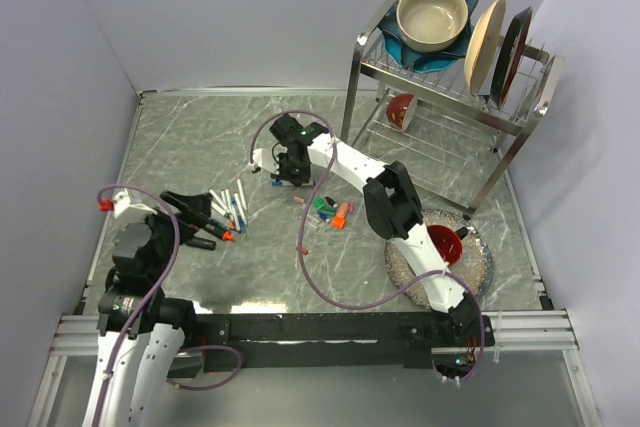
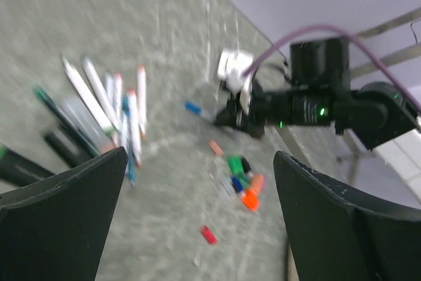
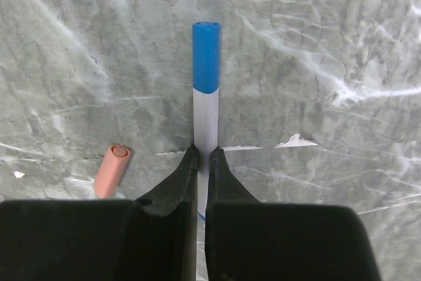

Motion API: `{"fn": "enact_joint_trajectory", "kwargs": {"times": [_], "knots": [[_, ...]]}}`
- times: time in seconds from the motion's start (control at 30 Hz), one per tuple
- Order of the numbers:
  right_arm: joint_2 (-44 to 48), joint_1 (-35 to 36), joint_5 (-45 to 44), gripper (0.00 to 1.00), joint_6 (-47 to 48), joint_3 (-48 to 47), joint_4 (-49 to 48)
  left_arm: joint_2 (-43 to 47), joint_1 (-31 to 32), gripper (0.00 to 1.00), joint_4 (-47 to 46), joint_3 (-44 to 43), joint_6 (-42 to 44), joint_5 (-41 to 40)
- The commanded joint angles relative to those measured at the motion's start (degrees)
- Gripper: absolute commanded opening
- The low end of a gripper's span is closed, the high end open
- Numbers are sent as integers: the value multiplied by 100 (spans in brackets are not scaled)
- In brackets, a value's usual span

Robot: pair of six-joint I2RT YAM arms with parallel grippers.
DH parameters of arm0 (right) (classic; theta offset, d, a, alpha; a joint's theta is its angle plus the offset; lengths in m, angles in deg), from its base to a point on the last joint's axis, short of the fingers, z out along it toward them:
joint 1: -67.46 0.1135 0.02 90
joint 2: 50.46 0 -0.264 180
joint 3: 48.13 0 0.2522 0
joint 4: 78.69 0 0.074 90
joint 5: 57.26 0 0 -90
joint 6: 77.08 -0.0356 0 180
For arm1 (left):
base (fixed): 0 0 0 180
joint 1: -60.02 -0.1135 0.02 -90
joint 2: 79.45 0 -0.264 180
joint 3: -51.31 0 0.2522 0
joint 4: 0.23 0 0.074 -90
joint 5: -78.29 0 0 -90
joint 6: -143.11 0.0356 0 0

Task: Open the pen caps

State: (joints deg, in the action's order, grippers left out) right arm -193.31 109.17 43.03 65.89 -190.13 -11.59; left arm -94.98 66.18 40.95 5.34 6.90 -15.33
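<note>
My right gripper (image 3: 204, 156) is shut on the white barrel of a marker, low over the table. The marker's blue pen cap (image 3: 206, 57) is still on and points away from the fingers. A loose pink cap (image 3: 112, 169) lies on the table just left of them. In the top view this gripper (image 1: 290, 175) is at mid-table, with a cluster of loose coloured caps (image 1: 332, 212) to its right. My left gripper (image 2: 200, 157) hangs open with nothing in it. It looks over a row of markers (image 2: 112, 106), the cap cluster (image 2: 242, 182) and a lone red cap (image 2: 208, 234).
A metal dish rack (image 1: 450, 87) at the back right carries a beige bowl (image 1: 432, 15) and upright plates (image 1: 500, 47). A glass plate (image 1: 478, 265) with a red bowl (image 1: 447, 243) sits at the right. Grey walls enclose the table on three sides.
</note>
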Motion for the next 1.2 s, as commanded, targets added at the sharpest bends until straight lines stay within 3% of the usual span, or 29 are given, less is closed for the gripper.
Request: {"fn": "enact_joint_trajectory", "kwargs": {"times": [0.0, 0.1, 0.27, 0.57, 0.83, 1.17], "knots": [[441, -224, 535, 0, -734, 194, -34, 216, 9, 99, -438, 757, -1676, 818], [784, -348, 974, 0, -1120, 422, -148, 200, 9, 99, -1281, 1424, -2467, 1230], [1451, -541, 1599, 0, -1622, 1046, -499, -397, 9, 99, -3342, 2130, -3033, 1478], [1918, -788, 2917, 0, -2168, 1398, -544, -3305, 52, 95, -5702, 1762, -2946, 2136], [1998, -752, 3963, 0, -2713, 1733, -456, -4695, 632, 93, -5845, 857, -2550, 1707], [2085, -744, 4262, 0, -2968, 1900, -518, -5733, 1388, 73, -4430, -276, -2269, 626]]}}
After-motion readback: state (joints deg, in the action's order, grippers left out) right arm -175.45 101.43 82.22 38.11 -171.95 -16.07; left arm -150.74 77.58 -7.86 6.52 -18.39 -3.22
